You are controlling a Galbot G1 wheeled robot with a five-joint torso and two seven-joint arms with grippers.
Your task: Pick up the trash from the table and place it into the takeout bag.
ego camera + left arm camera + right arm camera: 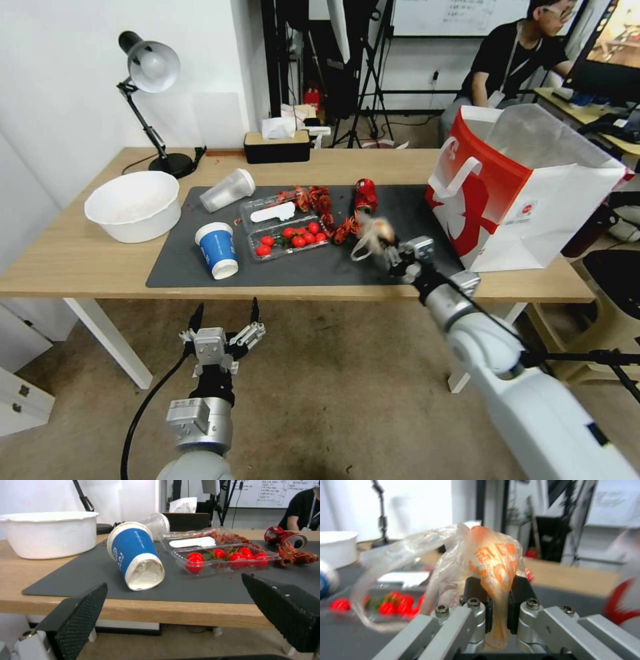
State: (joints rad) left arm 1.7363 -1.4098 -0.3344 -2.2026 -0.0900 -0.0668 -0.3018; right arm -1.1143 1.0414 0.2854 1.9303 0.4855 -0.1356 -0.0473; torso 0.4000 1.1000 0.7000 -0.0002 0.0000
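Trash: crumpled plastic wrapper (486, 562), limp and featherlight, pinched at its bunched middle by right gripper (498, 615); left gripper (223, 327) idle, released, in front of desk (80, 260).

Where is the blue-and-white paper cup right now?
In the head view, the blue-and-white paper cup lies tipped on the dark grey mat's left part, between the white bowl and the clear plastic tomato tray.

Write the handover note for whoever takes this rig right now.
Right end effector: shut on a crumpled plastic wrapper, held above the mat, short of the takeout bag.
Left end effector: open, idle in front of the table edge.
Left on the table: white bowl, blue-and-white paper cup, clear plastic cup, crushed red can, clear tray with tomatoes.
Whether anything is bagged cannot be seen.
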